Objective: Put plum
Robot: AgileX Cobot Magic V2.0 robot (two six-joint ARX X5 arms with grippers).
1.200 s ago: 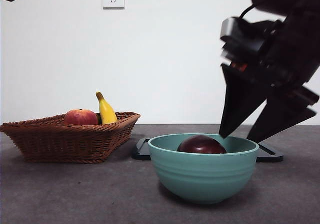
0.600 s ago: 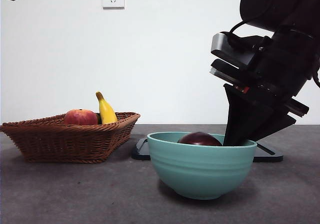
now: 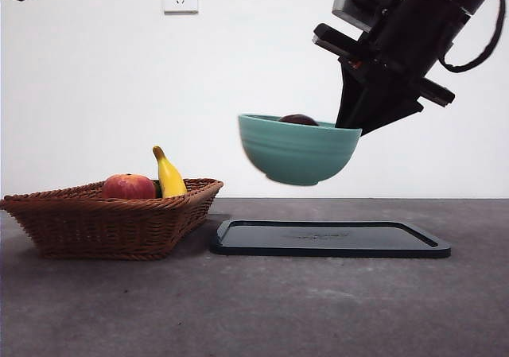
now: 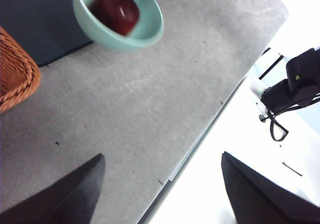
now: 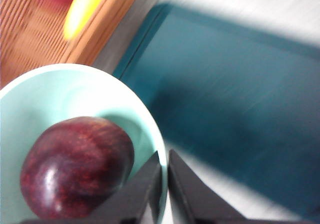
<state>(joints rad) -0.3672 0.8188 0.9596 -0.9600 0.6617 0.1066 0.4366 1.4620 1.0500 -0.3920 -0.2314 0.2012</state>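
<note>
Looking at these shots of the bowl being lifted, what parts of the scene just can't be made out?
- Plum: front view shows only its top; the teal bowl wall hides the rest.
- Banana and basket: smeared by motion blur in the right wrist view and cut off at the edge.
- Right gripper: fingers clamp the bowl rim; the wrist view's bottom edge cuts them off.
- Left gripper: only two finger tips show.
</note>
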